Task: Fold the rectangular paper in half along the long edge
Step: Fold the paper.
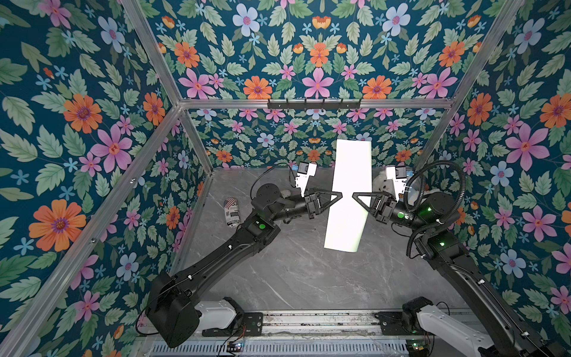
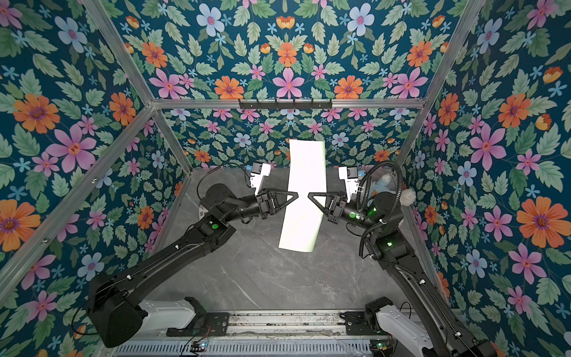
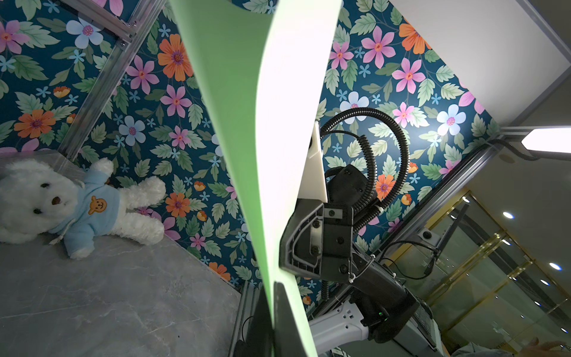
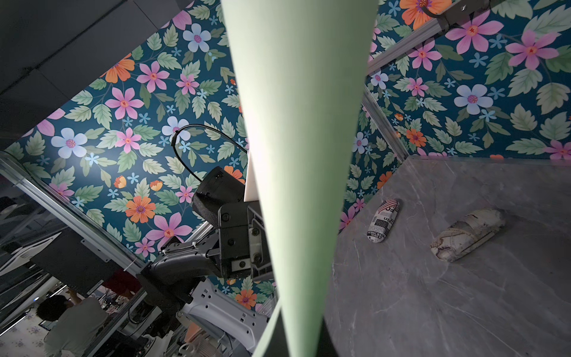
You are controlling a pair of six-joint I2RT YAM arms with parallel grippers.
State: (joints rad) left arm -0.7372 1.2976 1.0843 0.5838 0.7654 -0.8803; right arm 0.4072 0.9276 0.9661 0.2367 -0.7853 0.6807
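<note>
Rectangular paper [image 1: 350, 167], pale mint, held in mid-air clear of the marble table [image 1: 293, 278] and bowed, left gripper [image 1: 340, 194] and right gripper [image 1: 354, 195] each clamped on it at mid-length from opposite long sides, tips nearly meeting, presumably to bring the halves together.

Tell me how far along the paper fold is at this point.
Done: the rectangular paper is lifted off the table. In hand: the left gripper and right gripper, both shut on its long edges, nearly meet, bowing it narrow. Left: no crease shows; the edges need matching and pressing flat.
</note>
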